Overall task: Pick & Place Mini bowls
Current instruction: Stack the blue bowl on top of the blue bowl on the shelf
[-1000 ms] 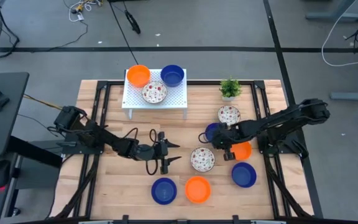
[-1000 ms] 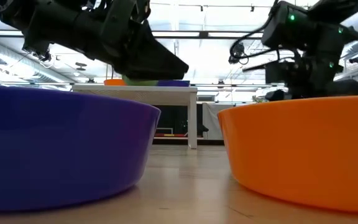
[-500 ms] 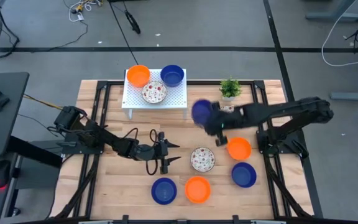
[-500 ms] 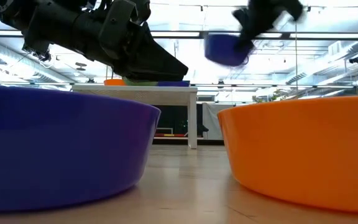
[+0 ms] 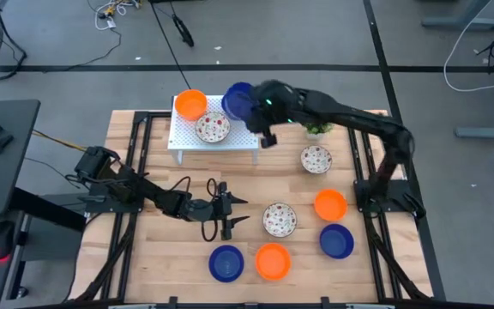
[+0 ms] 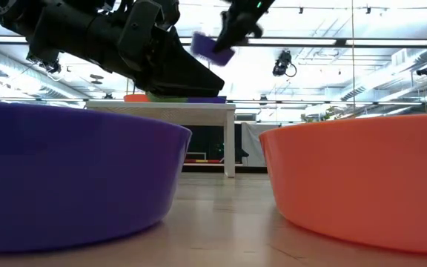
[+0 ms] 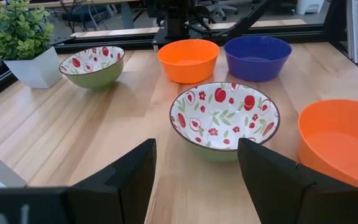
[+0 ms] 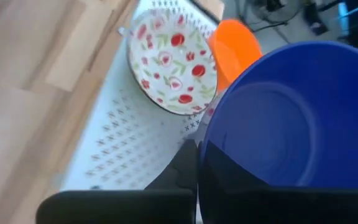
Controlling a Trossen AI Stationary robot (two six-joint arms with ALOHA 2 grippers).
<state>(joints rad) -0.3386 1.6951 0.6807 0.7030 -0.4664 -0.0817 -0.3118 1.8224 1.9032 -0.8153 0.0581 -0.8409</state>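
Observation:
My right gripper reaches out over the white perforated rack at the table's far side and is shut on a solid blue mini bowl, carried in the air. An orange bowl and a red-speckled bowl sit on the rack; the low view shows another blue bowl there too. My left gripper waits open, low over the table's middle, its fingers pointing at a speckled bowl without touching it. My right gripper holds the blue bowl by its rim. One finger lies against the outer wall; the other is inside, against the inner wall. The bowl is lifted clear and tilted, above the rack's right part.
More bowls stand on the table's right and near parts: speckled, orange, blue, orange, blue and speckled. A small potted plant stands at the far right, next to the rack.
My right gripper has lifted the blue bowl off the table's right-middle part, raised it high and swung it toward the far left, over the rack. The bowl has gone from standing on the wood to hanging tilted in the air.

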